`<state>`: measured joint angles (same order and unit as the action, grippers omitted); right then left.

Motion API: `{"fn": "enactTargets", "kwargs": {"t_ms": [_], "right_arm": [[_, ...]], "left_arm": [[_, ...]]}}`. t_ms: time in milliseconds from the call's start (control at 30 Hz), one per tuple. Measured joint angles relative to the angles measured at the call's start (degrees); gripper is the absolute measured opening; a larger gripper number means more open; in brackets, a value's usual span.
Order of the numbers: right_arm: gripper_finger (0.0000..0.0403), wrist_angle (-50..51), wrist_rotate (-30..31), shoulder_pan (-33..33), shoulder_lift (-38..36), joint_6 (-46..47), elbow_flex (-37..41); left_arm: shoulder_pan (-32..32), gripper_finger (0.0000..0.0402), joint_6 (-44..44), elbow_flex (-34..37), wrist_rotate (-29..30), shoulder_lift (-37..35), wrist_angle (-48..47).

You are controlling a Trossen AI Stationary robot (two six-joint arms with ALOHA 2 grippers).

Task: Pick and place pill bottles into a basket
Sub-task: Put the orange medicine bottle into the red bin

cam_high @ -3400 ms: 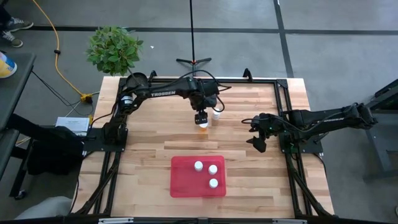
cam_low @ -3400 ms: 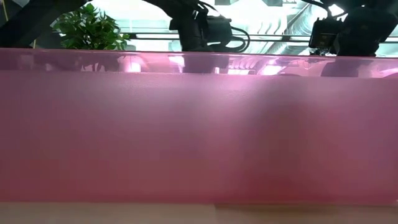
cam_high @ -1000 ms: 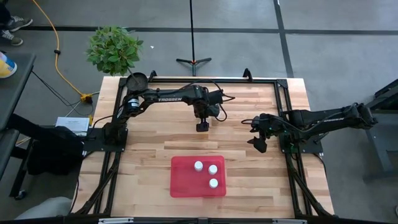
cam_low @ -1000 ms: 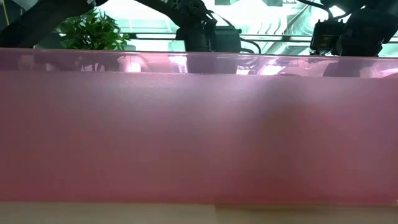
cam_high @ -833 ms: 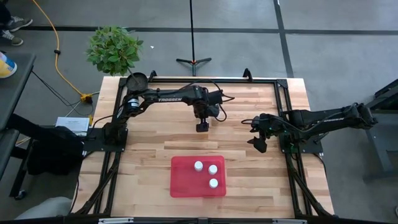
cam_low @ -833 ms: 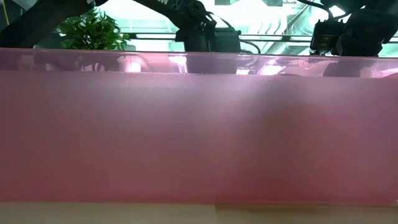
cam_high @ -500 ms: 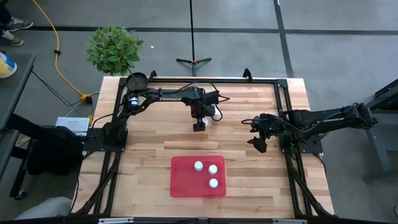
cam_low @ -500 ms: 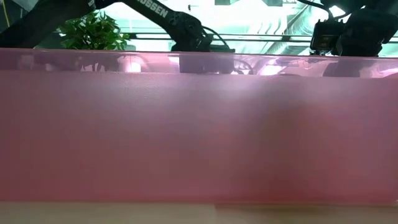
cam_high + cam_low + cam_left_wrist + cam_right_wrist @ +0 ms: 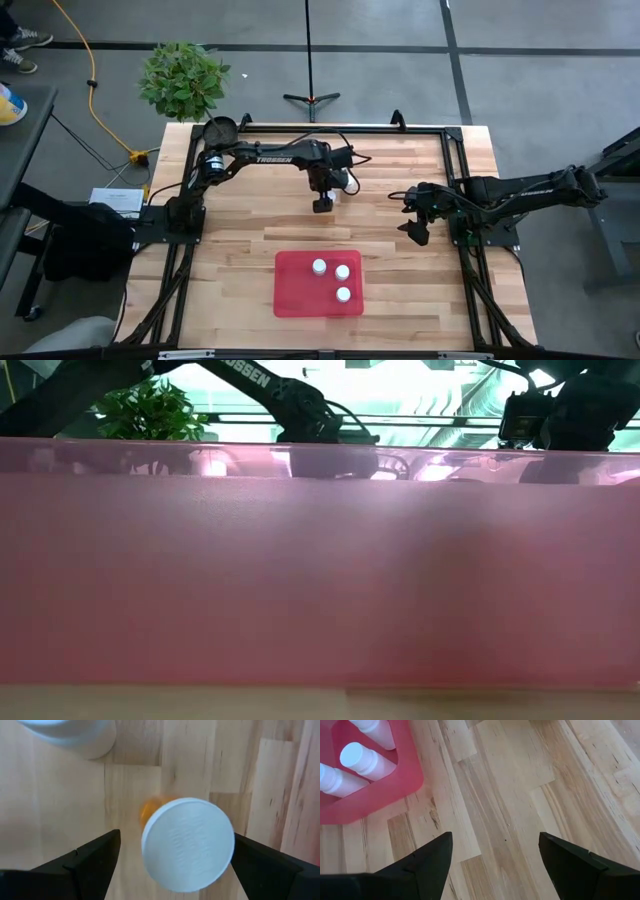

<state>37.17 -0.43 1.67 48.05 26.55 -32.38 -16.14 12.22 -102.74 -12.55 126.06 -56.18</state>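
I read white "TROSSEN" lettering along the left arm in the high view, and part of it again in the low view. The left gripper (image 9: 322, 204) hangs spread wide over the far middle of the pale plank table (image 9: 240, 250), gripping nothing; only its wrist view shows what sits between the fingers (image 9: 85, 862): an orange-bodied pill bottle (image 9: 187, 845) with a round, finely textured white cap, standing upright and apart from both fingers, with a second white-capped bottle (image 9: 70, 732) near it. The red basket (image 9: 292, 295), smooth plastic with rounded corners, lies near centre holding three white-capped bottles (image 9: 334, 280). The low view is mostly filled by its translucent pink wall (image 9: 320, 580). The right gripper (image 9: 495, 865) waits at the right, parted and empty.
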Motion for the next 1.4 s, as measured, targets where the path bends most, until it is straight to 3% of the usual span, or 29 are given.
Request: {"fn": "enactTargets", "kwargs": {"t_ms": [167, 433, 867, 1400], "right_arm": [[0.0287, 0.02, -0.01, 0.0, -0.02, 0.0, 0.0], [0.0287, 0.02, 0.0, 0.0, -0.02, 0.0, 0.0], [0.0287, 0.02, -0.01, 0.0, 0.0, 0.0, 0.0], [0.0287, 0.02, 0.01, 0.0, -0.02, 0.0, 0.0]], "left_arm": [[0.0, 0.0385, 0.03, 0.0, -0.02, 0.0, 1.07], [0.0, 0.0338, 0.01, 0.0, -0.02, 0.0, 1.3], [0.0, 0.0226, -0.03, 0.0, 0.02, -0.02, 2.12], [0.0, 0.0226, 0.29, 0.0, 0.57, -0.07, 2.06]]}}
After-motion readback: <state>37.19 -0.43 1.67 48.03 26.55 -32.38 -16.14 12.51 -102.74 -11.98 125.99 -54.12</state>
